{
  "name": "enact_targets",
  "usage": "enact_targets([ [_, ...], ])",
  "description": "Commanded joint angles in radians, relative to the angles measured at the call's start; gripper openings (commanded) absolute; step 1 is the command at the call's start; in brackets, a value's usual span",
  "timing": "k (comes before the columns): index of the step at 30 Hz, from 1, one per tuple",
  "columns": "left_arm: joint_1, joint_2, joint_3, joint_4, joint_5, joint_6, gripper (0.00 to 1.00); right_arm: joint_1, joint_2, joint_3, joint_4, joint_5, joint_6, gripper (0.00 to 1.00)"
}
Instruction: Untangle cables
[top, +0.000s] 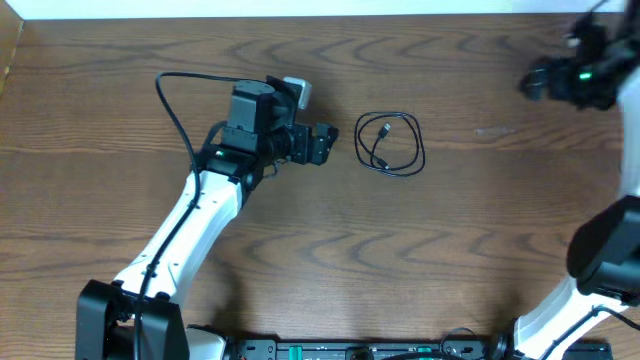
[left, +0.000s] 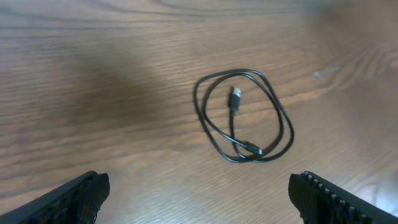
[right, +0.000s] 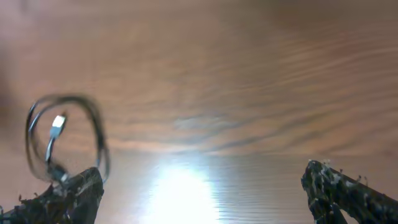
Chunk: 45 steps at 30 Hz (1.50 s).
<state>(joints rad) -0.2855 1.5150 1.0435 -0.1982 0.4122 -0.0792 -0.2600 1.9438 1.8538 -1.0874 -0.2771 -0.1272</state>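
Note:
One thin black cable (top: 391, 145) lies coiled in a loose loop on the wooden table, both plug ends inside the loop. It shows in the left wrist view (left: 242, 116) and blurred in the right wrist view (right: 62, 137). My left gripper (top: 322, 143) is open and empty, just left of the coil and apart from it; in its own view its fingertips (left: 199, 198) sit wide apart below the coil. My right gripper (top: 535, 82) is raised at the far right; its fingertips (right: 202, 190) are wide apart and empty. No white cable is in view.
The left arm's thick black cable (top: 172, 105) arcs over the table at the back left. The table's far edge (top: 300, 14) runs along the top. A bright glare spot (right: 183, 186) lies on the wood under the right gripper.

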Motion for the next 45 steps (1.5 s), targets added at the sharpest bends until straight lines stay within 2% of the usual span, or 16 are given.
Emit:
enact_targets([
  [1,0.035,-0.004,0.002,-0.003,-0.015,-0.034,0.98,0.109,0.005,-0.069,0.018,-0.003,0.003,0.99],
  [6,0.065,-0.004,0.002,-0.01,-0.015,-0.101,0.98,0.224,0.023,-0.11,0.047,0.035,0.02,0.99],
  [12,0.071,-0.004,0.002,-0.036,-0.016,-0.106,0.98,0.344,0.039,-0.132,0.071,0.031,0.01,0.99],
  [20,0.073,-0.004,0.002,-0.112,-0.175,-0.111,0.98,0.465,0.039,-0.164,0.12,0.025,0.005,0.99],
  [26,0.078,-0.004,0.002,-0.165,-0.189,-0.158,0.98,0.563,0.048,-0.182,0.169,0.027,-0.035,0.99],
  [30,0.078,-0.004,0.002,-0.184,-0.188,-0.189,0.98,0.602,0.085,-0.182,0.2,0.104,0.028,0.93],
  [33,0.078,-0.004,0.002,-0.2,-0.189,-0.189,0.98,0.606,0.113,-0.182,0.196,0.107,0.064,0.84],
  [41,0.078,-0.004,0.002,-0.213,-0.188,-0.181,0.98,0.627,0.177,-0.182,0.179,0.106,0.082,0.7],
  [43,0.078,-0.004,0.002,-0.211,-0.151,-0.13,0.98,0.63,0.183,-0.182,0.176,0.098,0.082,0.66],
  [45,0.078,-0.004,0.002,-0.211,-0.053,-0.025,0.98,0.638,0.188,-0.183,0.169,0.091,0.081,0.64],
])
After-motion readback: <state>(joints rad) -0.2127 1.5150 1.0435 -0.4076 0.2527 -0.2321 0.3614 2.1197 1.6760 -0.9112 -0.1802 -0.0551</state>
